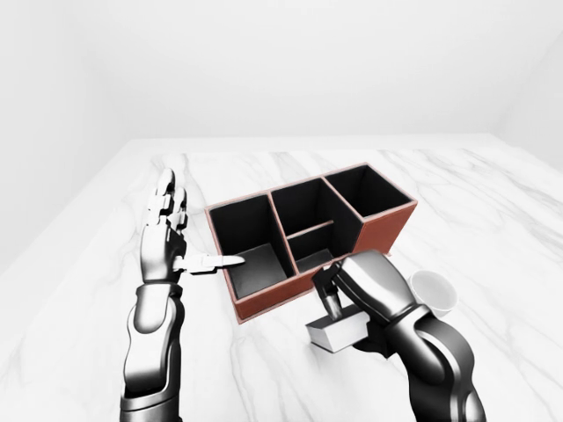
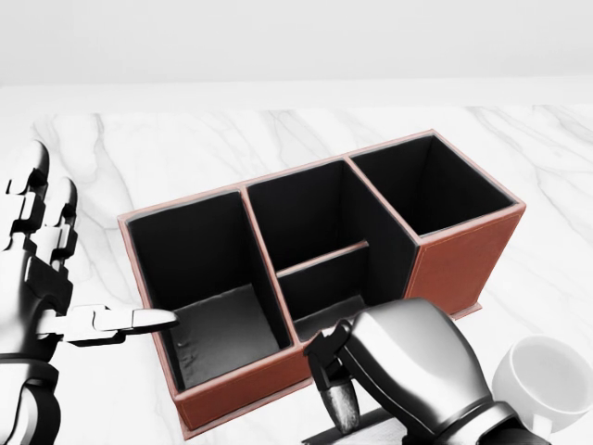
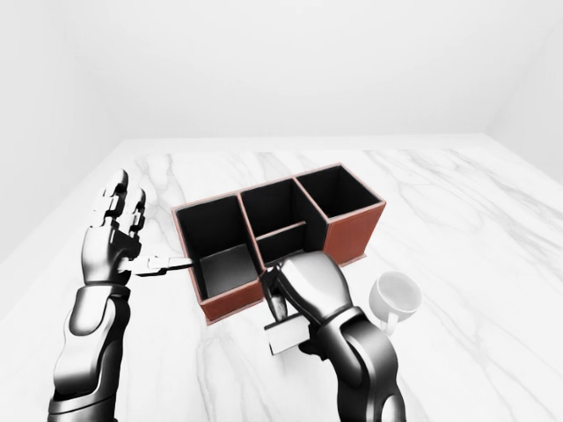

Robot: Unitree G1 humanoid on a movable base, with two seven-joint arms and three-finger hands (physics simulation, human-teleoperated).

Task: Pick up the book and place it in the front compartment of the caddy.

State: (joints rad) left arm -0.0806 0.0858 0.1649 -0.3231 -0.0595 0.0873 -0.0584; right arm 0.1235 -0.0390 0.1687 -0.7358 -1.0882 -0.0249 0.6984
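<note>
The caddy (image 2: 454, 264) is a red-brown box with black compartments: a large one at the left, a middle one split in two, and one at the right. The book (image 1: 338, 332) is a small grey block, held tilted above the marble just below the caddy's near wall. My right hand (image 1: 335, 309) is shut on it, fingers wrapped over its top edge. In the head view only a dark sliver of the book (image 2: 357, 429) shows under that hand. My left hand (image 1: 180, 236) stands open and upright left of the caddy, thumb pointing at its left wall.
A white mug (image 1: 432, 293) stands on the marble table (image 1: 493, 202) right of my right hand, close to the forearm. The tabletop's left edge (image 1: 66, 255) runs diagonally beyond my left arm.
</note>
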